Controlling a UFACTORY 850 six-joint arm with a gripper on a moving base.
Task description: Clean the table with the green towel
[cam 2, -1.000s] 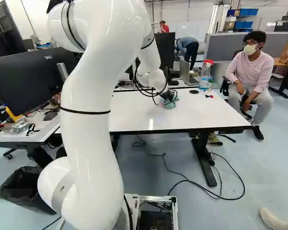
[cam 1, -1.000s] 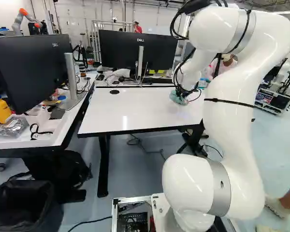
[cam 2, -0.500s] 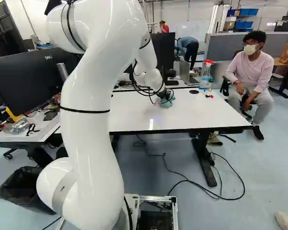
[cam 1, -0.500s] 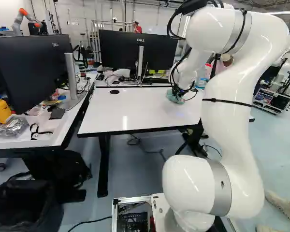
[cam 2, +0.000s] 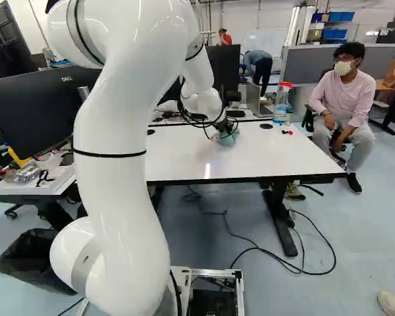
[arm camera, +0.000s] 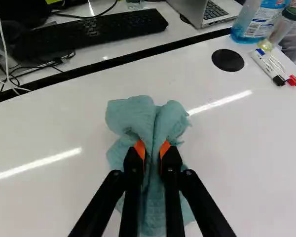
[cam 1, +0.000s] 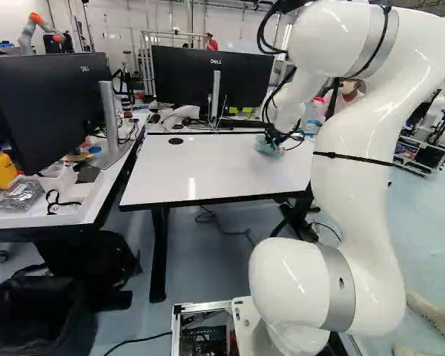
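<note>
On tabletop (arm camera: 64,182) — towel (arm camera: 153,123) in claw (arm camera: 152,150)

The green towel (arm camera: 130,112) – textured, rumpled – is pinched into folds by the gripper (cam 2: 224,128), bunching out ahead and spreading beneath. Under both lies the surface (arm camera: 54,116) – white, glossy, dark-edged.

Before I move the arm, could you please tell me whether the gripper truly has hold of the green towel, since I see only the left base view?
Observer: Yes, the wrist view shows the gripper shut on the green towel, pinching a fold from both sides.
Operator: Thank you. Is anything lying on the part of the table that the arm hides from me?
Observer: Yes, markers lie beside a round black cover there.
</note>
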